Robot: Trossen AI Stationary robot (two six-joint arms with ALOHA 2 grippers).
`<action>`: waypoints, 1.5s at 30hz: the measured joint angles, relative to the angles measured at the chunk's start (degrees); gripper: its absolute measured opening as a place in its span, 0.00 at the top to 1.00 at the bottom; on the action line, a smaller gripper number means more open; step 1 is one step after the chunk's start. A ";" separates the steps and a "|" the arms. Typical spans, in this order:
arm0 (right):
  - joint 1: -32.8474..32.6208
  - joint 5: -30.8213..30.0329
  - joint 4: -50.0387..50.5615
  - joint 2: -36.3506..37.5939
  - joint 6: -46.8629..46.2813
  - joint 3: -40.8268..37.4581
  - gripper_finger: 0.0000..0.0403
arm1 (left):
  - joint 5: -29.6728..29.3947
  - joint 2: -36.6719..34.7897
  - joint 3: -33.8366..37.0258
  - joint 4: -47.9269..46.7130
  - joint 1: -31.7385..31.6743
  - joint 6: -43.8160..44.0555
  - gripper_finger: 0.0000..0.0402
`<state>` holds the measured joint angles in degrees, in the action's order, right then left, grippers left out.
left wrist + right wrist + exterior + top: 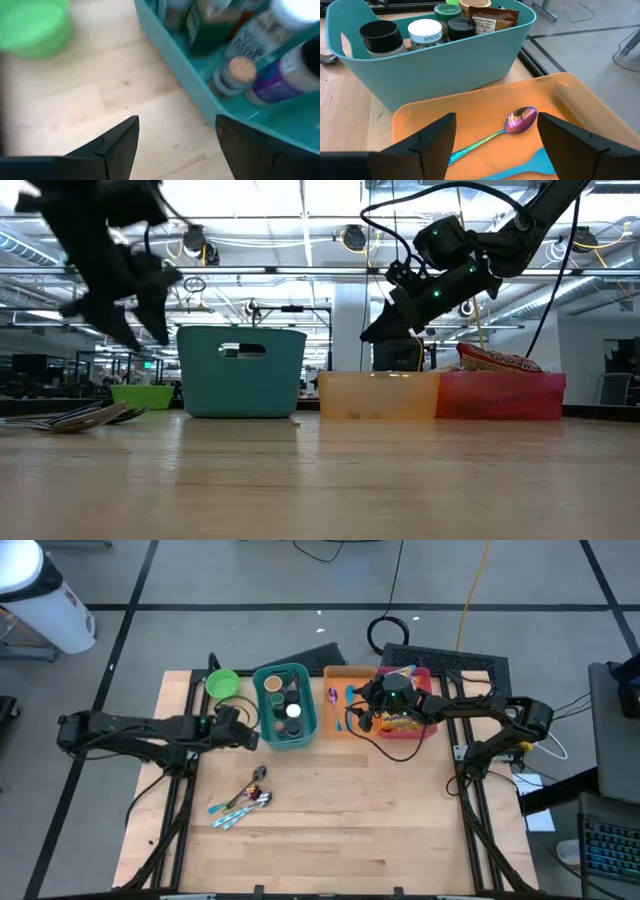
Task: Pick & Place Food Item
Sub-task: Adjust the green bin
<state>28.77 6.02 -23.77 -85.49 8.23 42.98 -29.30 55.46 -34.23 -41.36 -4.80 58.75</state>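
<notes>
The left gripper (247,730) hangs just left of the bin (284,705), jars (291,712) inside. Under the right gripper (365,708) a spoon (496,131) lies in a tray (345,675).

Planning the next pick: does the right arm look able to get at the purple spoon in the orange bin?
Probably yes. The right gripper hovers over the orange bin, fingers open, and the purple spoon lies uncovered on the bin floor just ahead. Only the blue utensil beside it crowds the approach.
</notes>
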 joint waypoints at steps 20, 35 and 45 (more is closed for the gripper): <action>-0.01 0.02 -0.34 0.01 -0.20 0.00 0.33 | -2.14 11.46 15.86 48.60 -10.00 -18.51 0.59; 0.00 0.02 -0.10 0.02 -0.26 0.00 0.33 | -4.24 15.65 15.82 55.32 -17.61 -27.15 0.59; 0.00 0.02 -0.15 0.01 -0.28 0.00 0.33 | -5.20 15.61 15.80 59.17 -21.98 -29.83 0.59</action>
<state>28.77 6.04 -23.92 -85.48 7.94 42.98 -34.50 71.07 -18.44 17.81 -26.78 28.92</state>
